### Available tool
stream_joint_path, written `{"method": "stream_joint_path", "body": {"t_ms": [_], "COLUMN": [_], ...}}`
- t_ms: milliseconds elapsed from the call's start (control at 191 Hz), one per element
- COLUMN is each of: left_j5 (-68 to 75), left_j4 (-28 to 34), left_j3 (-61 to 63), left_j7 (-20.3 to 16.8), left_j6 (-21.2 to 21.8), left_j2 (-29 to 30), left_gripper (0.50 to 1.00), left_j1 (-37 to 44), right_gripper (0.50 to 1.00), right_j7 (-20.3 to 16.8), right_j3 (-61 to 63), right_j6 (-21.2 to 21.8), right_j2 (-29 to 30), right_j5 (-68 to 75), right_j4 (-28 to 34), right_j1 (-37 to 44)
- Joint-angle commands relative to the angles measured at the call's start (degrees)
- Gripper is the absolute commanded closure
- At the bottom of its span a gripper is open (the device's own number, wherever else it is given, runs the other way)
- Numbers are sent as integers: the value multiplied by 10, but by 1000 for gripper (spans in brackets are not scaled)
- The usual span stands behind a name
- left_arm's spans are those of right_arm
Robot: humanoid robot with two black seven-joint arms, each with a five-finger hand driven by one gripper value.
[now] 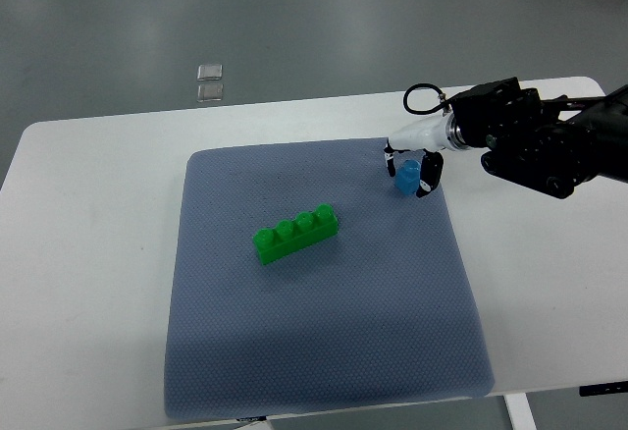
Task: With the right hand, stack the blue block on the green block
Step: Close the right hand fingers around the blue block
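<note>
A long green block with a row of studs lies tilted near the middle of the blue-grey mat. A small blue block is at the mat's far right corner. My right hand comes in from the right edge and its fingers are open around the blue block, one on the left side and one on the right. I cannot tell whether the block touches the mat. The blue block is well to the right of and beyond the green block. The left arm is out of view.
The mat lies on a white table. Two small clear squares lie on the grey floor beyond the table. A black cable loop stands up from the right wrist.
</note>
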Motion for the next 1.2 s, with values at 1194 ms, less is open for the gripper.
{"method": "stream_joint_path", "body": {"t_ms": [1194], "left_j5": [0], "left_j4": [2], "left_j3": [1], "left_j7": [1], "left_j6": [0], "left_j2": [0], "left_gripper": [500], "left_j1": [1], "right_gripper": [928], "right_j7": [11], "right_j3": [1], "right_j6": [-18], "right_j2": [-1], "right_j5": [1], "right_j4": [24], "right_j1": [16]}}
